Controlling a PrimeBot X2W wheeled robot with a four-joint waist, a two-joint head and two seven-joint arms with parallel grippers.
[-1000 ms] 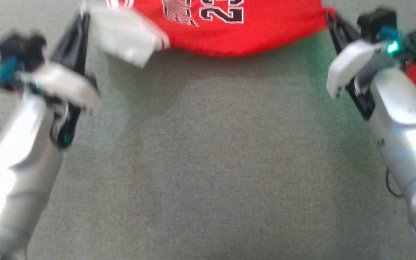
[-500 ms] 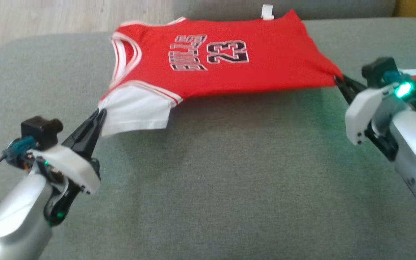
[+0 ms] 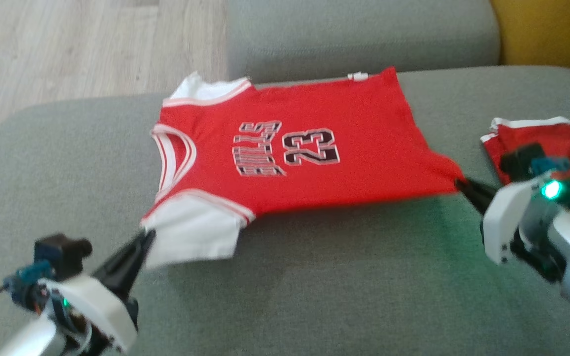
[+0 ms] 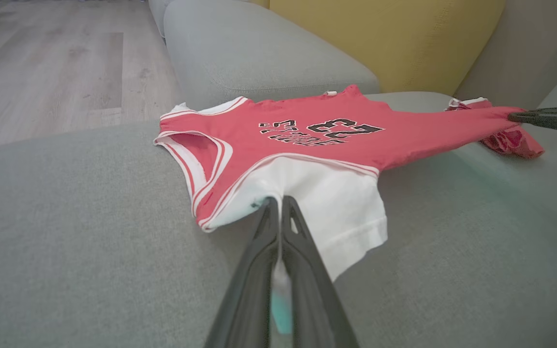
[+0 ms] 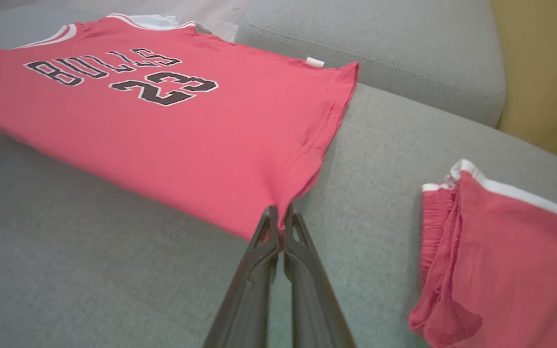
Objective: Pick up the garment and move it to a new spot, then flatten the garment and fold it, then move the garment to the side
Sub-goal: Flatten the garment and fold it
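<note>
on the grey sofa seat: jersey settling, two near corners pinched

1. change. the head camera has tipped up over the last second, so the whole picture has shifted. beyond that, the jersey (image 3: 314,148), which hung stretched in the air between my arms, now has its far edge lying on the seat cushion (image 3: 314,296) toward 12 o'clock. the near edge is still held just clear of the fabric. i judge the move to a new spot nearly finished and the flattening begun. lowering and letting go would come next.

2. left gripper (image 3: 147,236). at 7 o'clock, jaws pressed together on the edge of the white sleeve (image 3: 191,237).

3. right gripper (image 3: 459,184). at 3 o'clock, jaws closed on the red hem corner, which is drawn out to a point.

4. jersey, detail. mid-seat, print side up, neck toward 9 o'clock, hem toward 3 o'clock. thin, limp red knit with white-banded neck and armhole and black outlined lettering and numerals. there is a small white tag (image 3: 357,75) at 1 o'clock.

5. seat cushion, detail. coarse grey weave, soft, with rounded edges.

6. red shorts (image 3: 537,143). folded, with a white band, at 3 o'clock beyond my right gripper and apart from the jersey.
</note>
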